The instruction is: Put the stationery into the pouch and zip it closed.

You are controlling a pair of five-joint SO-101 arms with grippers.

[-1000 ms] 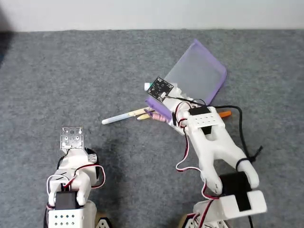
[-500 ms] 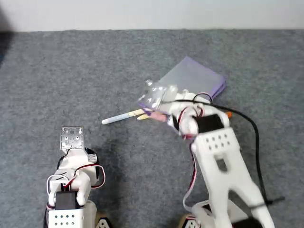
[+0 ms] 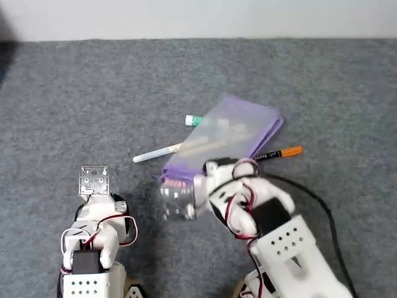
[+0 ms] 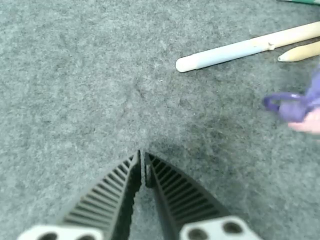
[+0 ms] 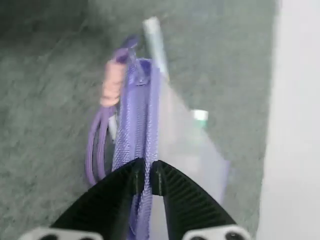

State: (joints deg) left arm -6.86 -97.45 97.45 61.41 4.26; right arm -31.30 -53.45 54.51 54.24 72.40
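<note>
The translucent purple pouch [image 3: 231, 131] lies at mid-table, one end lifted. My right gripper [image 3: 175, 194] is shut on the pouch's zipper edge [image 5: 140, 115]; its purple strap loop [image 5: 94, 147] and pink tag [image 5: 113, 82] hang beside it. A white-and-cream pen [image 3: 156, 153] pokes out from under the pouch, with a green-capped item [image 3: 193, 120] at its far side and an orange marker [image 3: 280, 153] to its right. My left gripper [image 3: 94, 177] rests shut and empty over bare carpet at the near left [image 4: 144, 167]. From there the pen [image 4: 235, 50] and a cream pencil tip [image 4: 300, 50] lie farther off.
Grey carpet [image 3: 74, 99] covers the table, with a pale wall edge [image 3: 198, 18] at the back. Open carpet spreads to the left and the far right. The right arm's black cable [image 3: 322, 205] trails over the near right.
My right arm has swung back toward the near left, dragging the pouch with it. The pouch has tipped and now lies over the pen and pencils. The left arm has not moved.
</note>
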